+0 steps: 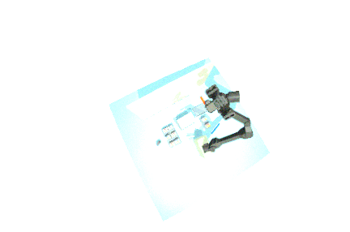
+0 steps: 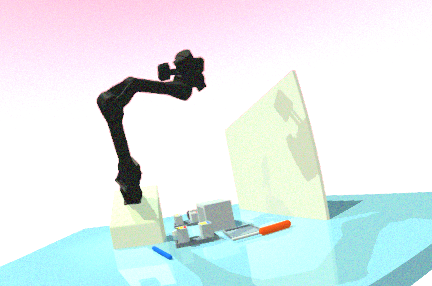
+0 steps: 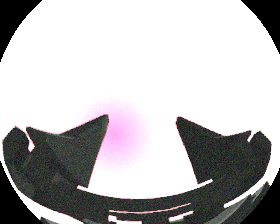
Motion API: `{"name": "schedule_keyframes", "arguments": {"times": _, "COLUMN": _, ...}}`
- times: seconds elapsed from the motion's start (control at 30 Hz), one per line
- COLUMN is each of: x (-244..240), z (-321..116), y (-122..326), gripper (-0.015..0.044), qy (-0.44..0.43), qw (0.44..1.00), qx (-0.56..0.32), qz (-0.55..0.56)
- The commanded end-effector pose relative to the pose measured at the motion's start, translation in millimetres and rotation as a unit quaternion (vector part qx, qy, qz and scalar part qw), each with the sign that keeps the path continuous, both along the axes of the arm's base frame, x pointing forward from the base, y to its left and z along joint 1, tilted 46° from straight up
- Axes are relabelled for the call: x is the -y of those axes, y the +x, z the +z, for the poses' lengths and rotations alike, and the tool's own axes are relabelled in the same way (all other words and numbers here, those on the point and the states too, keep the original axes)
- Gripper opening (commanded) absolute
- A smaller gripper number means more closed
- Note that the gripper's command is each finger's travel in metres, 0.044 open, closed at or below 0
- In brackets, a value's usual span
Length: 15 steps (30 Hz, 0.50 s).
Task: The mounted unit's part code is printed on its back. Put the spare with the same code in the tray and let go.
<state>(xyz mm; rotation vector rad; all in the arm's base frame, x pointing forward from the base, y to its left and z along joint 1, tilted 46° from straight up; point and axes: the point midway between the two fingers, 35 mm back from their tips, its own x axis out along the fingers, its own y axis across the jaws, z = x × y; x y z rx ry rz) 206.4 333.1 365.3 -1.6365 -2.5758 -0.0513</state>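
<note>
The arm (image 2: 119,130) rises from a pale block (image 2: 137,220) at the near-left of the light blue table (image 2: 378,230) and bends over at its elbow, carrying the gripper (image 2: 200,75) high above the work area; in the wrist view the gripper (image 3: 140,129) shows two dark fingers spread wide with only a bright pinkish-white background between them, so it stands open and holds nothing. Below, on the table, the mounted unit (image 2: 215,214) appears as a light grey box, the tallest thing in the cluster of parts, its back face and any printed code not legible in these views. Just beside it, toward the block, stand the spares (image 2: 193,227), small grey blocks on a dark base with tiny yellow, red and blue marks on their tops; which one matches cannot be told. A flat grey tray (image 2: 242,232) lies just right of the unit, and an orange cylinder (image 2: 275,227) lies touching or just beside the tray's far end. A blue rod (image 2: 162,252) lies apart in front of the block. A tall cream panel (image 2: 278,150) stands upright behind the parts and bears the arm's shadow. From the top view the same cluster (image 1: 185,126) is washed out and small, with the arm (image 1: 229,122) at its right.
</note>
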Motion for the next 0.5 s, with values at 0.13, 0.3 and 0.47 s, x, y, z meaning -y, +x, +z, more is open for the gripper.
{"name": "schedule_keyframes", "arguments": {"times": 0.13, "x": 0, "z": 0, "y": 0, "gripper": 0.0440, "qy": 0.000, "qw": 1.000, "qx": 0.000, "qz": 0.000}}
{"name": "schedule_keyframes", "arguments": {"times": 0.3, "x": -12, "z": -6, "y": 24, "gripper": 0.0440, "qy": -0.044, "qw": 0.991, "qx": -0.122, "qz": -0.038}}
{"name": "schedule_keyframes", "arguments": {"times": 0.47, "x": -34, "z": -39, "y": 84, "gripper": 0.0440, "qy": -0.133, "qw": 0.889, "qx": -0.417, "qz": -0.138}}
